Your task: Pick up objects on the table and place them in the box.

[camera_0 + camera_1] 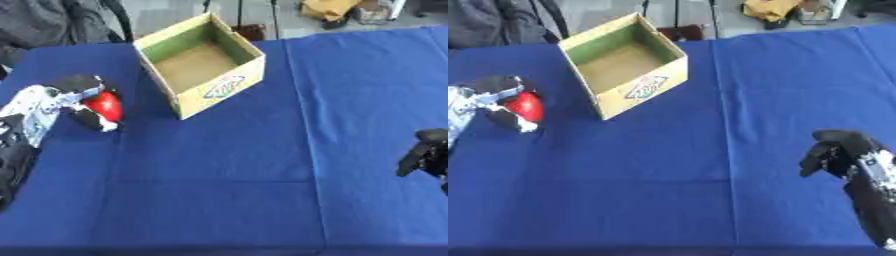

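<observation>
A small red object (pixel 106 105) sits at the left of the blue table, with my left hand (pixel 86 99) curled round it, fingers above and thumb below. The open cardboard box (pixel 199 64) stands just right of it, at the back middle, and I see nothing inside it. My right hand (pixel 840 152) hovers near the right edge, far from the box, its fingers curled and holding nothing.
The blue cloth (pixel 227 170) covers the whole table, with a seam running down right of the box. Dark clothing (pixel 44 22) lies beyond the far left edge and a yellow bundle (pixel 328 9) on the floor behind.
</observation>
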`<state>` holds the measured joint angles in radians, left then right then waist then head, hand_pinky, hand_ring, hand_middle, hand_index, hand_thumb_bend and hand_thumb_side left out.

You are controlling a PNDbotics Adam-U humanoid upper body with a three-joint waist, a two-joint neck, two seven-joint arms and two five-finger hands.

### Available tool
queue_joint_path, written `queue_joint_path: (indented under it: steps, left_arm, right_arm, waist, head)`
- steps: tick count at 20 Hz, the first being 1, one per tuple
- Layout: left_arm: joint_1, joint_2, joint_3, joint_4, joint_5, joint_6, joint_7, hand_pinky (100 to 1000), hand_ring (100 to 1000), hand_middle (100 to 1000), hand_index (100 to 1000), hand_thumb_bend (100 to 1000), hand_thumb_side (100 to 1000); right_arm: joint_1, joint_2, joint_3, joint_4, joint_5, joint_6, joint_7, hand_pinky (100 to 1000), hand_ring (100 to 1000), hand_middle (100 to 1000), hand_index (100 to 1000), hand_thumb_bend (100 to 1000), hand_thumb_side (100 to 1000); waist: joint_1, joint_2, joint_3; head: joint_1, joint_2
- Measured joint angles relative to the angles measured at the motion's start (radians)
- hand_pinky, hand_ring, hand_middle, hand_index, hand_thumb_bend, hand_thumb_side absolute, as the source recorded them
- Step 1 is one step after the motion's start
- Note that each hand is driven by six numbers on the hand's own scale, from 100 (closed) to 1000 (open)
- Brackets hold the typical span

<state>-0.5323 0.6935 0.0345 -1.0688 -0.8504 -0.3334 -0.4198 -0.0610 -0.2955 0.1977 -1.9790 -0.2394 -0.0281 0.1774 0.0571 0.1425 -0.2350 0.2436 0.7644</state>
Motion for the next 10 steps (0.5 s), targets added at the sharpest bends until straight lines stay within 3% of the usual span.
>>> queue_joint_path:
  steps: [10]
  left_arm:
    - [-0.122,0.028,0.008,-0.018,0.07,0.02,0.012,148,461,615,789,100,164]
  right_arm:
    - [-0.006,-0.003,0.011,0.0,0.0,0.006,0.012,488,532,511,714,100,796]
  waist:
    - [0.025,0.003,-0.053]
  head:
    - [0.022,-0.001]
